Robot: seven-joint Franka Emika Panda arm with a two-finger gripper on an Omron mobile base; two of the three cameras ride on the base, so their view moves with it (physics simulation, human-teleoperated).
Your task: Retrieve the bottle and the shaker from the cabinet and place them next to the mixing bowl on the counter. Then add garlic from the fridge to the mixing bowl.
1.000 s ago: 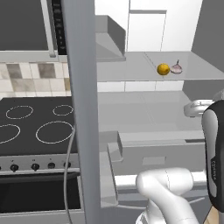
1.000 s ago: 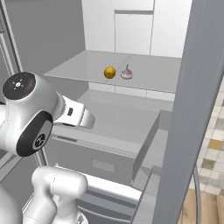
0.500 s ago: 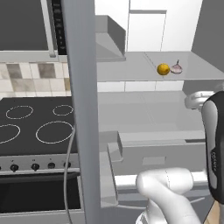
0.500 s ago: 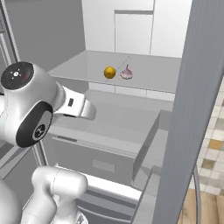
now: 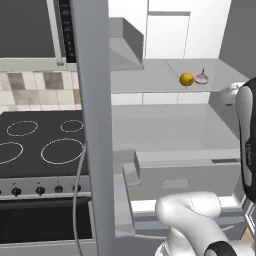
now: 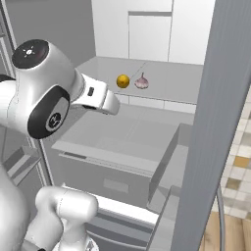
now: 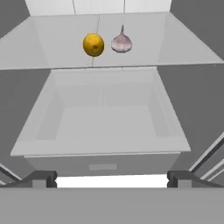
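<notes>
Pale grey shelves filled the open fridge (image 6: 147, 127), and on the upper one the garlic (image 7: 121, 43) sat just right of a round orange-yellow fruit (image 7: 93, 44). Well short of them, above a drawer (image 7: 103, 118), the gripper (image 7: 112, 178) stood wide, its tips holding nothing.

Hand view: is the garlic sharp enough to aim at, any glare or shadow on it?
Hand view: garlic crisp, evenly lit, no glare, beside the orange fruit on the fridge shelf. Right base view: sharp, flat lighting; the fridge door edge blocks the right side.
</notes>
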